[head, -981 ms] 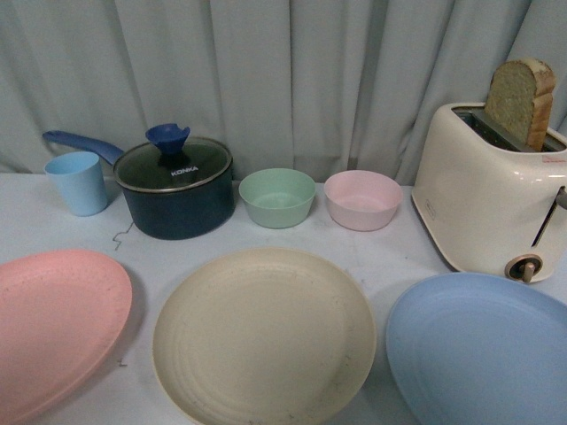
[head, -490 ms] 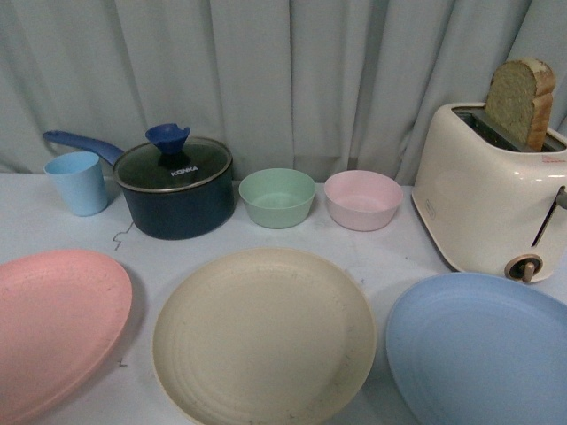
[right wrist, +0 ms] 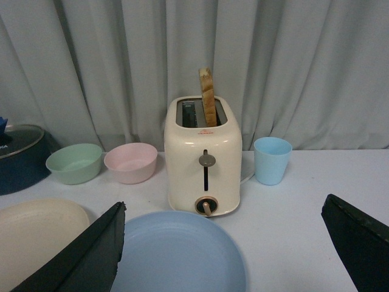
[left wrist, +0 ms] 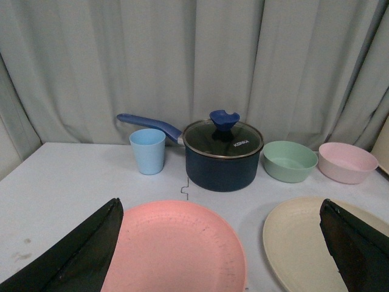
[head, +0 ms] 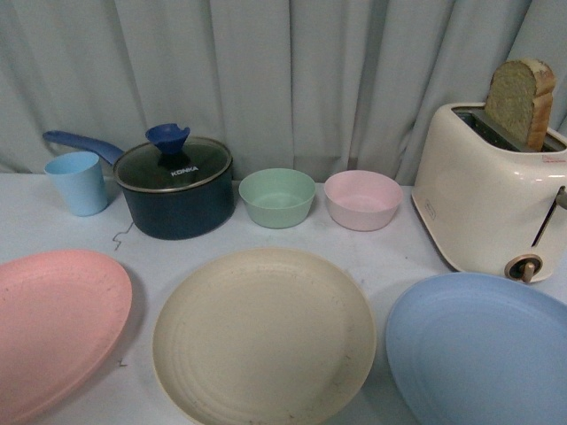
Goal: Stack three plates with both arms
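Three plates lie side by side along the table's near edge, apart from one another: a pink plate (head: pixel 53 323) at left, a cream-beige plate (head: pixel 263 336) in the middle, a light blue plate (head: pixel 483 350) at right. No arm shows in the front view. My left gripper (left wrist: pixel 222 243) is open and empty, held above the pink plate (left wrist: pixel 173 249), with the cream plate (left wrist: pixel 304 243) by its one finger. My right gripper (right wrist: pixel 225 249) is open and empty above the light blue plate (right wrist: pixel 179 255); the cream plate's edge (right wrist: pixel 36 234) shows beside it.
Behind the plates stand a light blue cup (head: pixel 78 182), a dark blue lidded saucepan (head: pixel 175 188), a green bowl (head: pixel 277 197), a pink bowl (head: pixel 362 199) and a cream toaster (head: pixel 492 199) holding a bread slice. A second blue cup (right wrist: pixel 271 160) stands beyond the toaster. A grey curtain hangs behind.
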